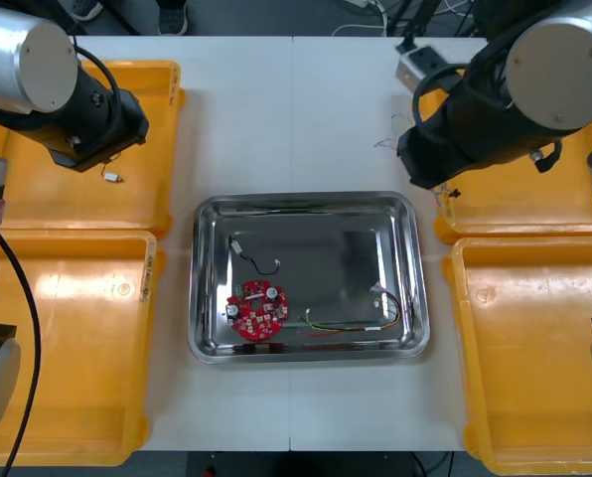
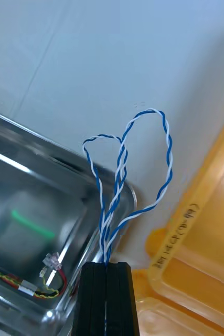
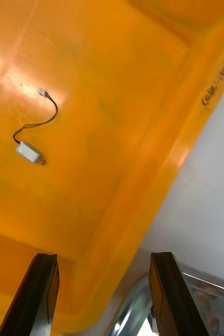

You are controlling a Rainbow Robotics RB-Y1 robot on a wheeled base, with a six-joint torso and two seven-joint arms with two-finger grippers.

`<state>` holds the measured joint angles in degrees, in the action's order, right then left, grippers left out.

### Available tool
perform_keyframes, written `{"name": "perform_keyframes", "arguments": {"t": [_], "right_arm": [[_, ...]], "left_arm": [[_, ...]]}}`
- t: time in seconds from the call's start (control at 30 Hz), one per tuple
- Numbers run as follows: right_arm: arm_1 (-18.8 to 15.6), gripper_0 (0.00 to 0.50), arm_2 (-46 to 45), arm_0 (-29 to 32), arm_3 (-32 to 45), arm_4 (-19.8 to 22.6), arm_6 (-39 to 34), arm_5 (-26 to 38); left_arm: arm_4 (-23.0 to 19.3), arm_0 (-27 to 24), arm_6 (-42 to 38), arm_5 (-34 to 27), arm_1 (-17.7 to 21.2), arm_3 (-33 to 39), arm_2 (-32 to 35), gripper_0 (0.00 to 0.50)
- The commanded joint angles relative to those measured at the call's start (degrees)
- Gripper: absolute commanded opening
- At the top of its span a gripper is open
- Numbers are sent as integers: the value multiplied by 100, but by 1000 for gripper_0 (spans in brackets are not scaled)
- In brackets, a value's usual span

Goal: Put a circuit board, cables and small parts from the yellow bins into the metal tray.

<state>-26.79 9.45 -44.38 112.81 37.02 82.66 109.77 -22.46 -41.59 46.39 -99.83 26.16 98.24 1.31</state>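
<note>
My right gripper is shut on the twisted blue and white cable, whose loops hang over the white table between the metal tray and an orange bin. In the metal tray lie a round red circuit board, a black cable and a red and yellow cable. My left gripper is open above the back left yellow bin. A small metal part on a short black cable lies on that bin's floor, beyond the fingers.
Two yellow bins stand on each side: front left, back right and front right besides the one under my left arm. The tray's corner shows just past my left fingers.
</note>
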Motion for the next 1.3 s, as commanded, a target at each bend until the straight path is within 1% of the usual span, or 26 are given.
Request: {"name": "perform_keyframes", "arguments": {"t": [0.03, 0.27, 0.3, 0.47, 0.5, 0.63, 0.77, 0.9, 1.1, 1.2, 1.3], "right_arm": [[8, 0, 479, 61, 189, 200, 514, 23], [8, 0, 1042, 246, 197, -10, 1639, -8], [8, 0, 1086, 254, 197, -28, 1727, -52], [34, 0, 1604, 307, 189, -309, 2747, -333], [34, 0, 1657, 307, 189, -336, 2852, -369], [148, 0, 1798, 307, 57, -380, 3353, -588], [315, 0, 1806, 307, -312, -371, 3898, -887], [350, 0, 1806, 342, -567, -362, 4215, -1142], [350, 0, 1859, 483, -875, -424, 4575, -1713], [350, 0, 1965, 501, -954, -555, 4601, -1898], [350, 0, 2140, 501, -954, -845, 4575, -2030]], "left_arm": [[-48, -271, 1162, 280, 275, -288, 370, 500], [-66, -341, 1786, 737, 407, -1026, 554, 500], [-66, -359, 1821, 772, 416, -1097, 554, 500], [-48, -403, 1935, 1089, 451, -1571, 554, 500], [-48, -403, 1944, 1115, 451, -1615, 554, 500], [-22, -403, 2014, 1387, 451, -1967, 563, 500], [-22, -412, 2085, 1686, 451, -2222, 484, 500], [-13, -438, 2076, 1853, 442, -2398, 387, 500], [-31, -464, 2041, 2178, 442, -2679, 159, 500], [-40, -464, 1997, 2266, 442, -2749, 53, 500], [-40, -464, 1838, 2266, 407, -2811, 27, 500]]}}
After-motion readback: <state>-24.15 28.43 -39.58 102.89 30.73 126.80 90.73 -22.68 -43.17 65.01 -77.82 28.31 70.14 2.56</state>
